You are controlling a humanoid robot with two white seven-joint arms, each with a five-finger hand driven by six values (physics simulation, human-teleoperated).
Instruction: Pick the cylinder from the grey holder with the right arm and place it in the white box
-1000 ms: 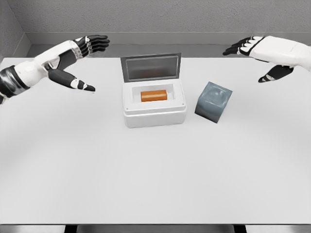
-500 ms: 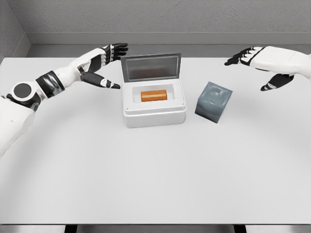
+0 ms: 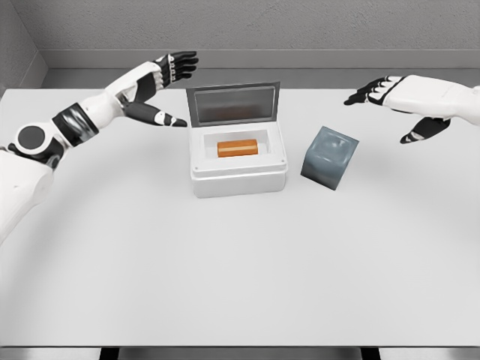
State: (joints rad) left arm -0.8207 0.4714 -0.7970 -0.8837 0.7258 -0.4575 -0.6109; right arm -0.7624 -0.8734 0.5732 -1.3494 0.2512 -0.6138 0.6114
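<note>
An orange cylinder [image 3: 238, 147] lies on its side inside the white box [image 3: 238, 178], whose grey lid [image 3: 232, 103] stands upright at the back. The grey holder [image 3: 329, 157], a tilted cube, sits just right of the box with nothing in it. My right hand [image 3: 390, 105] hovers open at the far right, above and behind the holder, holding nothing. My left hand [image 3: 171, 86] reaches in from the left with fingers spread, close to the lid's left edge but apart from it.
All of this rests on a white table [image 3: 225, 262]. A grey wall runs behind the table's far edge.
The left hand has swung from the far left toward the box lid and risen slightly. The right hand has drifted a little. The cylinder, box and holder have not moved.
</note>
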